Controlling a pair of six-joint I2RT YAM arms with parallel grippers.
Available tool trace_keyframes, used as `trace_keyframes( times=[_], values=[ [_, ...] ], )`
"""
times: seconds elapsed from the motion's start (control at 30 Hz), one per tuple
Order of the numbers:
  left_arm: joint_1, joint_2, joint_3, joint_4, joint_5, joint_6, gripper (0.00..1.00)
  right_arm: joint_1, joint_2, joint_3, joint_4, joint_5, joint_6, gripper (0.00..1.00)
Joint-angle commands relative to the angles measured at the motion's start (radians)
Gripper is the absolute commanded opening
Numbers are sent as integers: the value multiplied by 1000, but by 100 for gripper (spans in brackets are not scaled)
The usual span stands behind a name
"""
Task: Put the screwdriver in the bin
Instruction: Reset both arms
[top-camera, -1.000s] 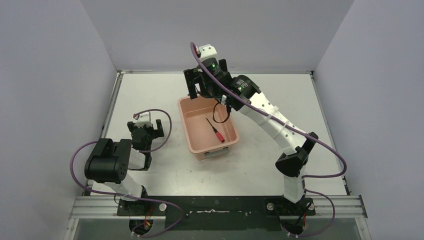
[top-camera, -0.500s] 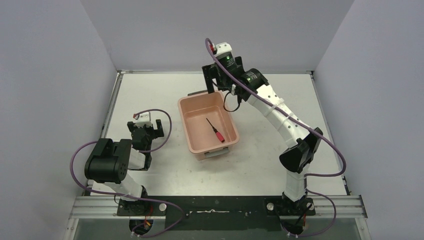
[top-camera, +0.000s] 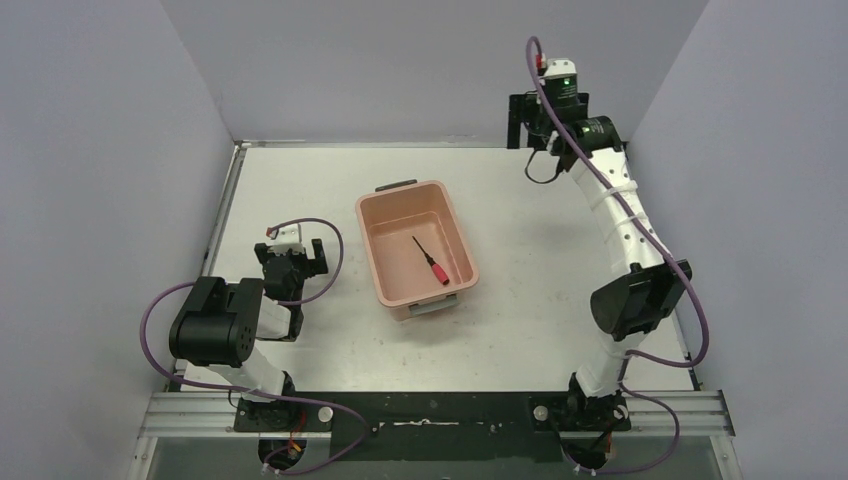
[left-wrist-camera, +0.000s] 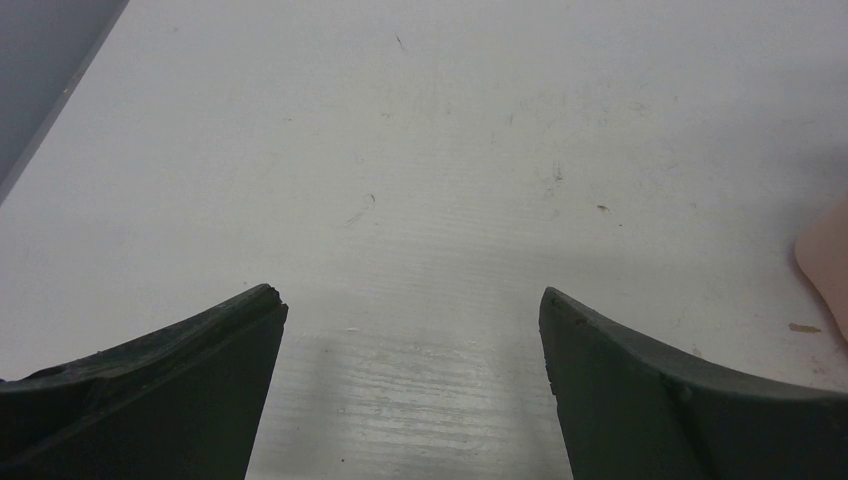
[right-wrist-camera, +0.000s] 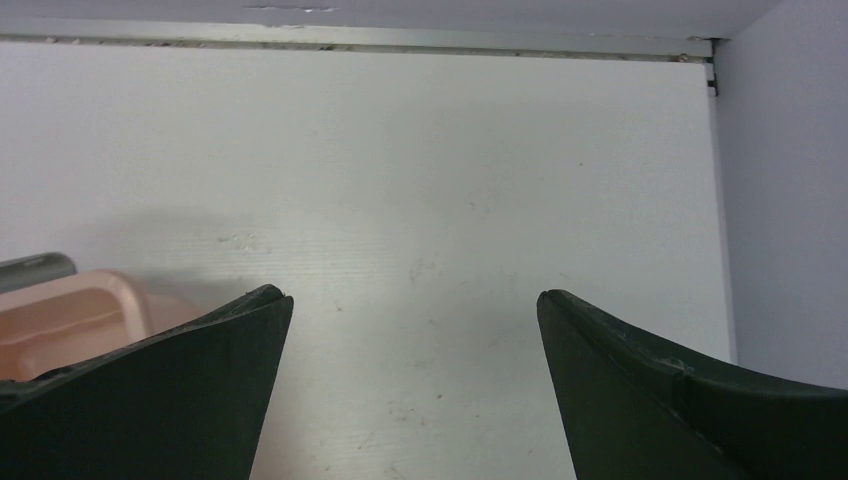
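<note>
The salmon-pink bin (top-camera: 377, 259) stands in the middle of the table. The small screwdriver (top-camera: 431, 261), black shaft and red handle, lies on the bin's floor. My right gripper (top-camera: 527, 122) is open and empty, raised high near the back wall, well right of the bin. In the right wrist view it (right-wrist-camera: 412, 297) looks down on bare table, with the bin's corner (right-wrist-camera: 70, 310) and a grey handle (right-wrist-camera: 35, 268) at the left. My left gripper (top-camera: 293, 252) is open and empty, left of the bin. In the left wrist view it (left-wrist-camera: 410, 296) is over bare table, with the bin's edge (left-wrist-camera: 828, 255) at the far right.
Grey walls enclose the table on the left, back and right. A metal rail (right-wrist-camera: 350, 42) runs along the back edge. The arm bases sit on a black frame (top-camera: 430, 410) at the near edge.
My right gripper has swung from over the bin's far end to the right and up toward the back right corner. The screwdriver, bin and left arm have not moved.
</note>
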Motion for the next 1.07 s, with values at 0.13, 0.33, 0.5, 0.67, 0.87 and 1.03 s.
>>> trace_keyframes(
  times=[0.13,0.33,0.5,0.67,0.87,1.03],
  values=[
    [1,-7,14,39,7,6,97,-207,-52,-54,106,-138,-45,100],
    [2,-8,14,40,7,5,97,-313,-35,-53,110,-219,-81,100],
    [1,-6,14,40,7,6,97,-342,-8,-35,88,-218,-68,100],
    [1,-7,14,39,7,6,97,-332,-4,-41,96,-211,-65,100],
    [1,-7,14,39,7,6,97,-322,-26,-64,115,-201,-97,100],
    [1,-6,14,40,7,5,97,-322,-28,-60,112,-187,-100,100]
  ],
)
